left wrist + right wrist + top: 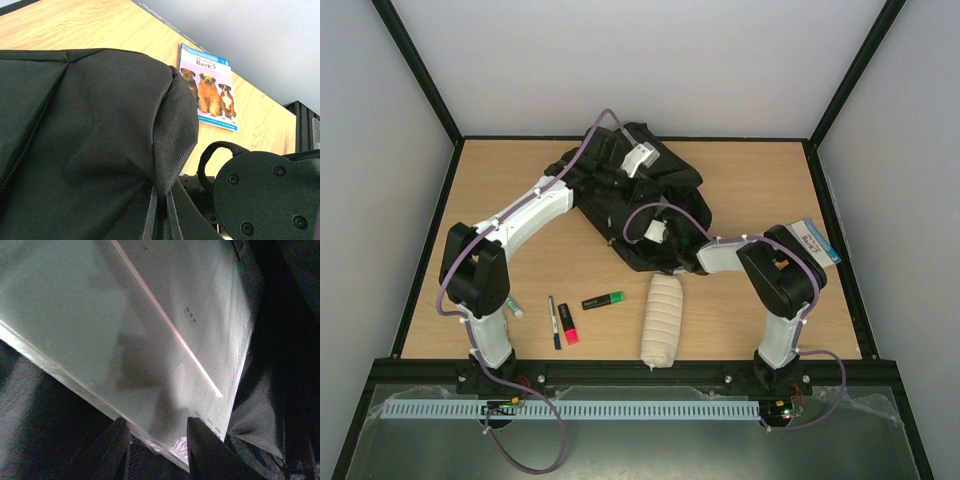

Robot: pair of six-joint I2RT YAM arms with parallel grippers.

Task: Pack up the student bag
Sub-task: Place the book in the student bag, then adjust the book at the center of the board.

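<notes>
Front of desk (520, 190), between the two arm bases: a cream fabric roll (662, 320) lies lengthways, its near end close to the front edge. To its left lie a green highlighter (604, 300), a pink highlighter (568, 326) and a black pen (555, 322). All are apart from one another and from the bag.

Centre of desk, towards the back: the student bag (675, 185) lies flat, black, with its near end between the two forearms. Both arms reach in to it.

Right gripper (656, 230): it is down at the near end of the bag. In the wrist view its fingers (117, 450) stand partly apart, with dark bag fabric on either side. The lower edge of a flat white packet in clear wrap (150, 315) sits just beyond the gap. The fingers are not clamped on the packet. Whether they touch it cannot be told.

Left gripper (638, 157): it is above the middle of the bag. The wrist view shows it fully closed, with a fold of the bag's black fabric pinched between the fingers (150, 220) and drawn up.

Right side of desk: a blue-bordered book (207, 85) showing three dogs lies flat beyond the bag. In the overhead view it is partly hidden by the right arm.
</notes>
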